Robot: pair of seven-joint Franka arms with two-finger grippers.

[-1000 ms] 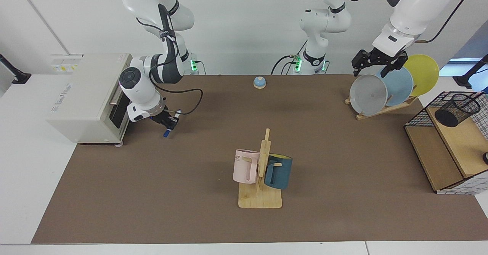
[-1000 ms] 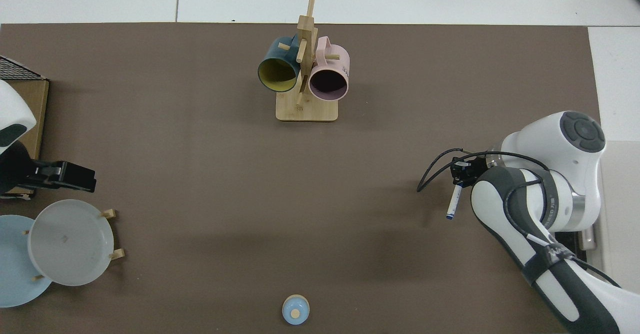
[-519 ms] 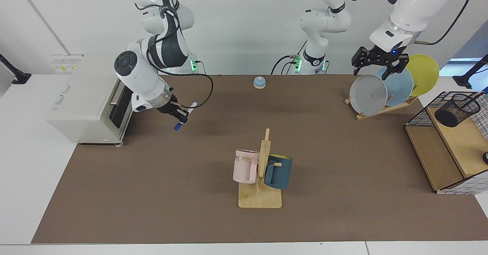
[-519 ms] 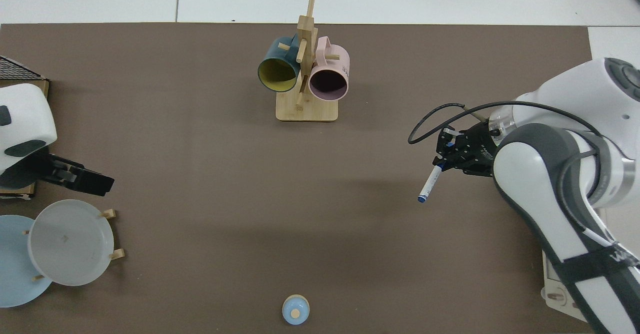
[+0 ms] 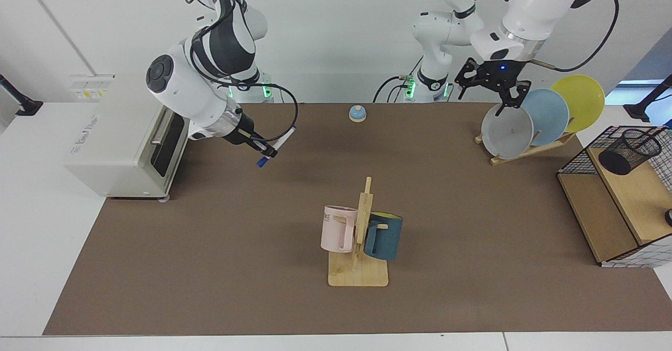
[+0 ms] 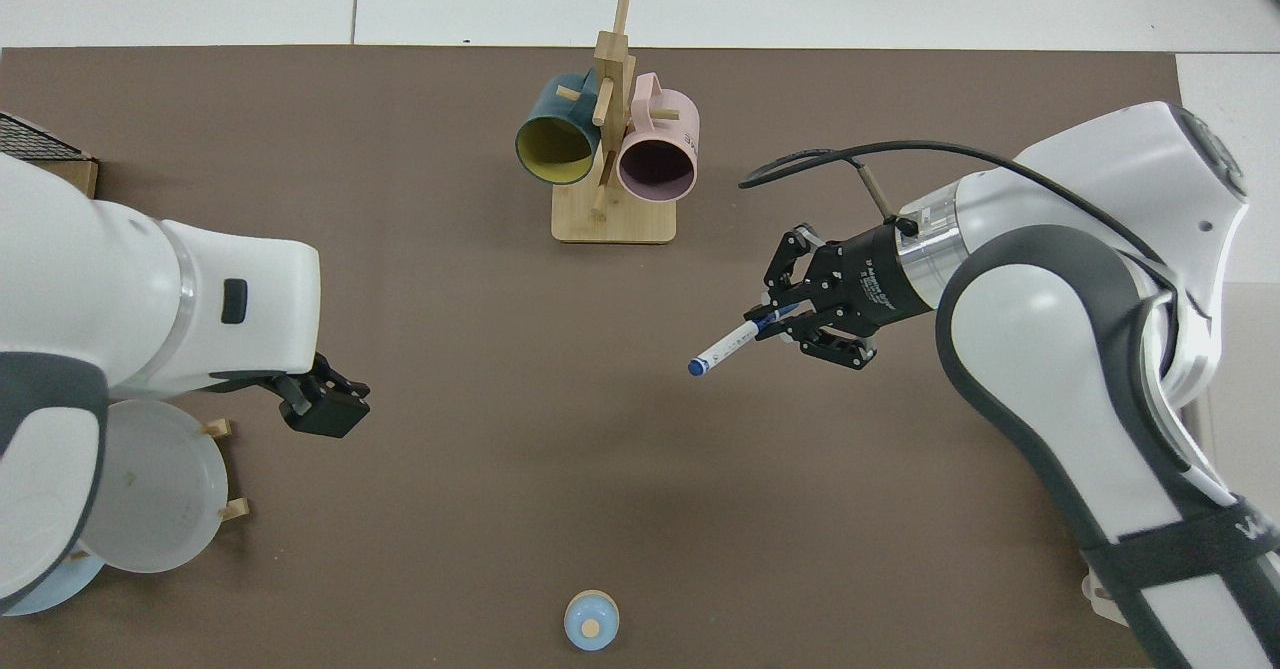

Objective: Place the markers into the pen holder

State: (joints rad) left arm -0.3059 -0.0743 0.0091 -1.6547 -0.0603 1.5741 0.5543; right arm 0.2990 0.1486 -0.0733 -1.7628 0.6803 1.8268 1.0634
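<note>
A slim white marker with a blue cap hangs tilted in the air, cap end lowest, right of the toaster oven. My right gripper is shut on its cap end. From above, the marker sticks out of that gripper toward the table's middle. The pen holder, a black mesh cup, stands on the wooden shelf at the far right of the facing view; the top view does not show it. My left gripper hovers open and holding nothing just above the grey plate, and from above it lies beside the plate rack.
A wooden mug rack with a pink and a teal mug stands mid-table. A toaster oven is at the left. A plate rack with three plates and a wire-and-wood shelf are at the right. A small blue bell sits at the back.
My right arm has lifted the marker and carried it away from the toaster oven toward the table's middle. My left gripper has shifted from over the plates toward the table's centre.
</note>
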